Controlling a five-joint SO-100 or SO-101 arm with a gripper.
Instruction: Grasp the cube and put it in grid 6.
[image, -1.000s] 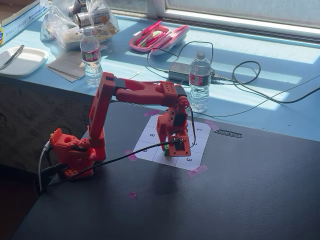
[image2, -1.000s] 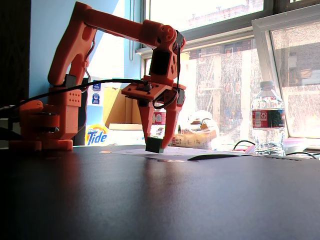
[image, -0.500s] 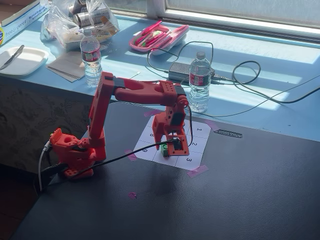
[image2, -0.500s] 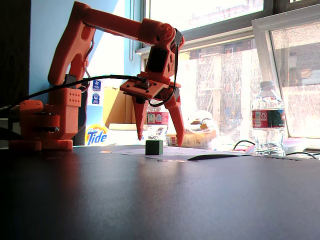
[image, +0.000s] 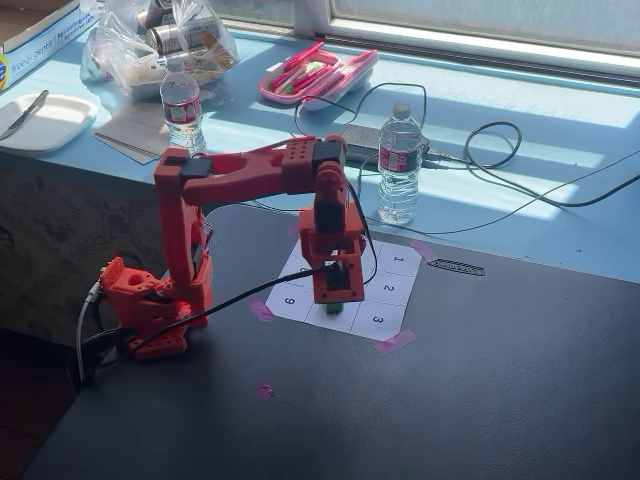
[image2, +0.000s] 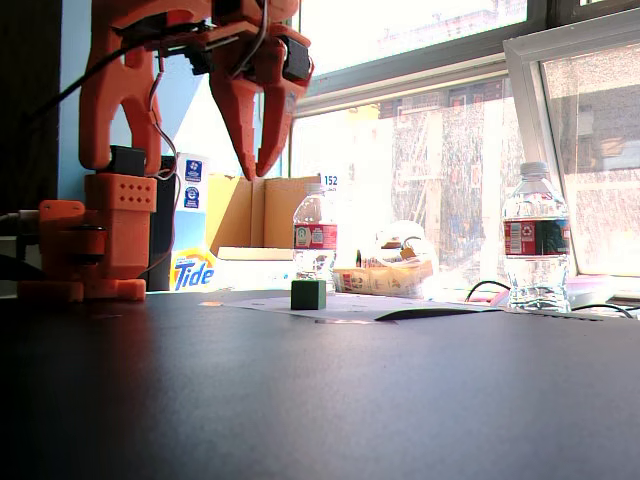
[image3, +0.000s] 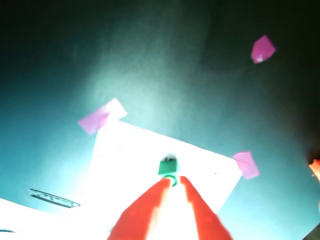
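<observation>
The small green cube (image: 332, 310) stands on the white numbered sheet (image: 392, 276), in the near-edge cell (image: 347, 319) between the 9 and the 3. The cube hides that cell's digit. My orange gripper (image: 335, 297) points straight down above the cube. In a fixed view the cube (image2: 308, 294) sits on the sheet (image2: 370, 311) and the gripper (image2: 258, 172) hangs well above it, not touching. In the wrist view the fingertips (image3: 162, 186) frame the cube (image3: 168, 166) with a narrow gap; the gripper (image3: 172, 180) is slightly open and empty.
Two water bottles (image: 399, 165) (image: 182, 108), a pink pencil case (image: 315, 72) and cables lie on the blue table behind the sheet. Pink tape tabs (image: 395, 342) hold the sheet's corners. The arm base (image: 150, 305) stands to the left. A Tide box (image2: 195, 270) is behind.
</observation>
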